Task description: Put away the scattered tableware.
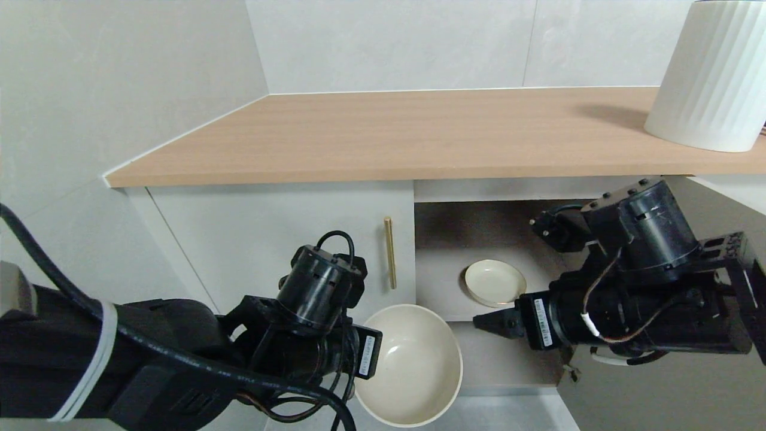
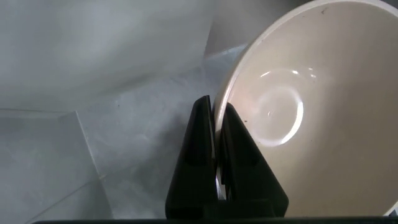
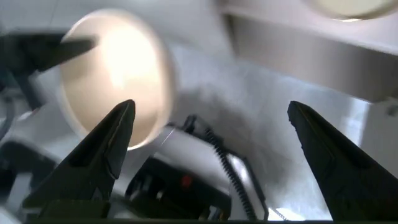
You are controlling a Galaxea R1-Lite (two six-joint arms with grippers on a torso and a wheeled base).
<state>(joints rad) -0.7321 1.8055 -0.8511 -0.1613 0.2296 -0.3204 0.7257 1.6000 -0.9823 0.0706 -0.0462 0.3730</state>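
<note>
Room: You are facing a pale tiled wall (image 1: 389, 42) above a wooden tabletop (image 1: 419, 131) that spans the upper half of the head view, with grey cabinet fronts below it.
Tabletop: A white ribbed container (image 1: 712, 78) stands on it at the upper right of the frame, cut off by the frame edge.
Cabinet: The door (image 1: 269, 239) at centre left is closed, with a slim brass handle (image 1: 389, 251) upright near its right edge. Just right of it, the compartment (image 1: 479, 227) stands open.
Small plate: You will find the small plate (image 1: 495, 282), cream coloured, lying flat on the floor of the open compartment, a little right of centre in the head view.
Bowl: The large cream bowl (image 1: 413, 365) is at the lower middle of the head view, below and left of the small plate and in front of the cabinet. It is tilted so its hollow faces the camera.
Left tool: Your left tool (image 2: 214, 112) is clamped on the bowl's rim. The left wrist view shows one black finger on each side of the rim.
Right tool: Your right tool (image 3: 210, 109) has its fingers spread wide with nothing between them. In the head view it sits right of centre, pointing toward the left of the frame, just below the small plate and right of the bowl, touching neither.
Floor: A grey floor (image 1: 508, 413) shows along the lower edge beneath the bowl.
</note>
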